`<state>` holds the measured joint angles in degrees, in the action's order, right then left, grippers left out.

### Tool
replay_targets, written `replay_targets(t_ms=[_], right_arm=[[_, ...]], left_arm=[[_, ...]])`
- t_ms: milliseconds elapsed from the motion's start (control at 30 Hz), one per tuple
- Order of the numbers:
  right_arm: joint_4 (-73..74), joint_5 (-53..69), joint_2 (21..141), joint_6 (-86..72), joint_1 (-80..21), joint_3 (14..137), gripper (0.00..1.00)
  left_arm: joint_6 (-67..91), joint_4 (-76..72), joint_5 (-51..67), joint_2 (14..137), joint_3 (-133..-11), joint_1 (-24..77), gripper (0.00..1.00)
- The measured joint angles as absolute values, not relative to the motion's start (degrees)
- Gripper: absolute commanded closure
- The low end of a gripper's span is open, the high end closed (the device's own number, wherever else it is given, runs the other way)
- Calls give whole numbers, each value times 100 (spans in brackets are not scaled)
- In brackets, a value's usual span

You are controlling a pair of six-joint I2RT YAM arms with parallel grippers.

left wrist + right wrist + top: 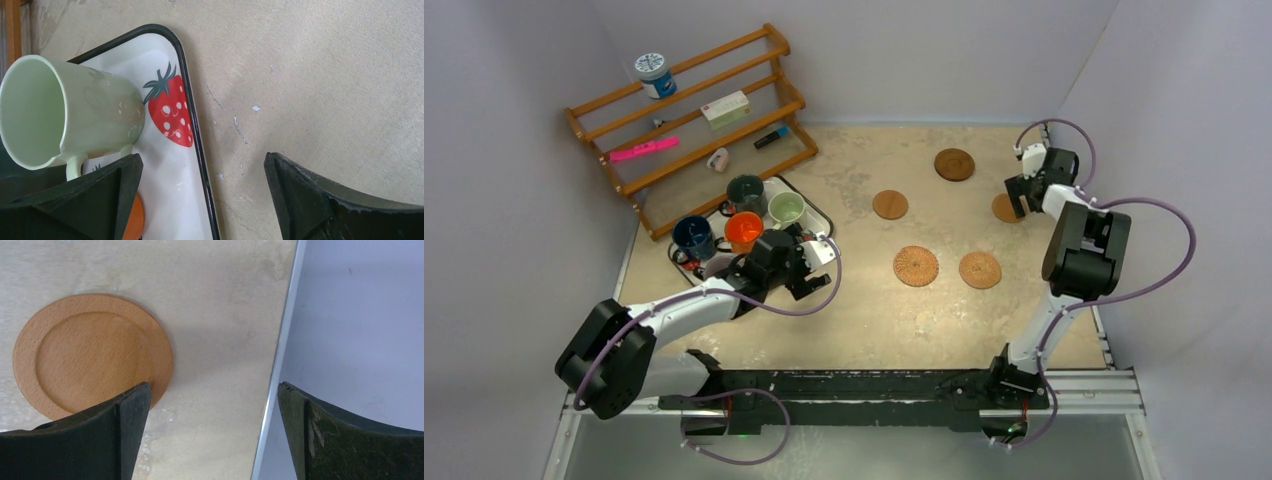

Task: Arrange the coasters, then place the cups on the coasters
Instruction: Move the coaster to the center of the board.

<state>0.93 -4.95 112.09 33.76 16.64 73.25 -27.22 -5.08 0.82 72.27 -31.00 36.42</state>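
Several brown coasters lie apart on the table: a dark one (954,164), a plain one (890,204), a wicker one (916,266), another (979,270), and one (1004,209) partly under my right gripper (1022,198). In the right wrist view that coaster (92,355) lies beside the left finger of the open, empty right gripper (212,430). Pale green (786,208), orange (744,230), dark grey-green (746,190) and dark blue (694,236) cups stand on the tray (824,222). My left gripper (812,268) hangs open over the tray's right rim (192,130), near the pale green cup (75,112).
A wooden rack (694,120) at the back left holds a blue-and-white jar (655,75), a pink item (644,150) and small objects. The right wall (360,315) rises close beside the right gripper. White walls enclose the table on three sides.
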Motion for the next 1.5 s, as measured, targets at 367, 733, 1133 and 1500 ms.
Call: replay_targets(t_ms=[367, 733, 1133, 1500], right_arm=[[78, -456, 11109, 3542, 1822, 7192, 1], [233, -445, 10940, 3780, 1839, 7024, 1], [414, -429, 10866, 3924, 1844, 6989, 1], [644, -281, 10825, 4025, 1861, 7008, 1]], left_arm=[[-2724, -508, 89, 7264, -3100, 3642, 0], [-2722, -508, 91, 7277, -3100, 3642, 0], [-2722, -508, 110, 7279, -3100, 3642, 0], [-2722, -508, 115, 7279, -3100, 3642, 0]])
